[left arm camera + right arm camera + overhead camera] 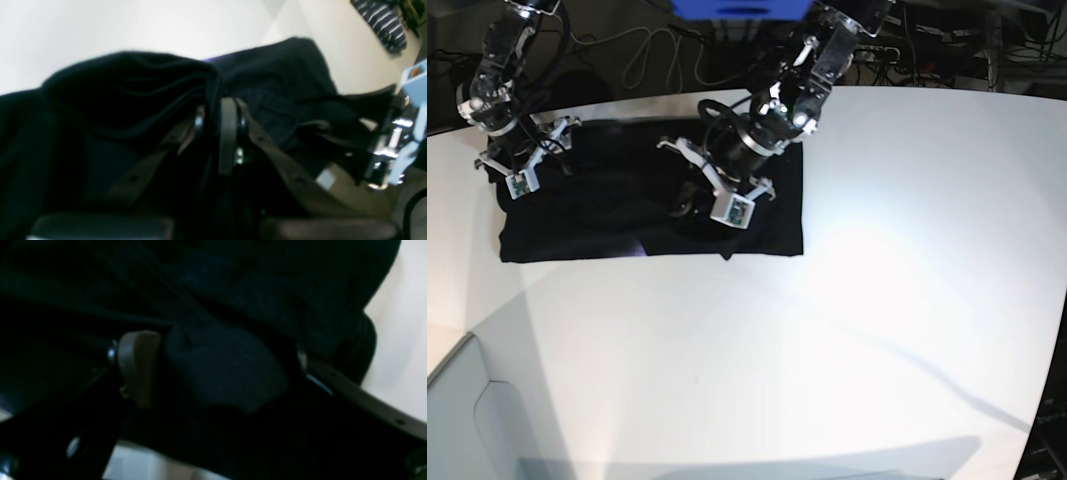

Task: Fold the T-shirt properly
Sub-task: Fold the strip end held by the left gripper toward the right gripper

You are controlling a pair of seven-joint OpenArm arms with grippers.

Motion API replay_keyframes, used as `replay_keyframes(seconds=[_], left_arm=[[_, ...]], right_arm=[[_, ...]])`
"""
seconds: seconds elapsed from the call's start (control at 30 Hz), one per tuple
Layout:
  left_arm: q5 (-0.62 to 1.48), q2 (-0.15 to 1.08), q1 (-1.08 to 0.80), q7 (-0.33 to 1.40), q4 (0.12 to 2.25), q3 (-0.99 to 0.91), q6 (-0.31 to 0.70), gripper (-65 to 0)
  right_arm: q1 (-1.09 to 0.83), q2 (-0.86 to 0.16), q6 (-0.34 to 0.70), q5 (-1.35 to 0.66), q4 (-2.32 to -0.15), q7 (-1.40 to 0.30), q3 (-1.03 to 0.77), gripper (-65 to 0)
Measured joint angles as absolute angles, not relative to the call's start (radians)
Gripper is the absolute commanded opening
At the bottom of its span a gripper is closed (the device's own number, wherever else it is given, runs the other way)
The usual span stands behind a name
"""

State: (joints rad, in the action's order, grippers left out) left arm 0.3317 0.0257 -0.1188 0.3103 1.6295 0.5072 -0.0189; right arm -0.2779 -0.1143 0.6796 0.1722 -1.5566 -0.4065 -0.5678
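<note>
Lying flat on the far left part of the white table (877, 300): one black T-shirt (617, 220), spread as a wide dark rectangle, near edge straight, a small purple glint at that edge

Left gripper (217, 125): raised well above the table, over the shirt's right half; jaws drawn together, clamped on a raised fold of the black cloth, which bunches up and over the fingers (228, 133) in the left wrist view

Right gripper (213, 373): at the shirt's far left corner, close to the table's far left edge; jaws standing wide apart, a rounded lump of black fabric sitting between them, one tan pad (138, 368) beside it; whether the pads press on it cannot be told

Striped cloth (383, 23): dark with pale bands, lying on the table well apart from the shirt, seen in the left wrist view only

Cables (642, 55): behind the table's far edge
</note>
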Motion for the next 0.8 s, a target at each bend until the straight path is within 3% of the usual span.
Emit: replay_keyframes(seconds=[0.8], left_arm=[[0.332,0.019,-0.068,0.311,1.564,0.598,-0.019,-65.0]], right_arm=[[-0.281,-0.124,0.68,0.168,-1.557,-0.407,-0.566,-18.0]])
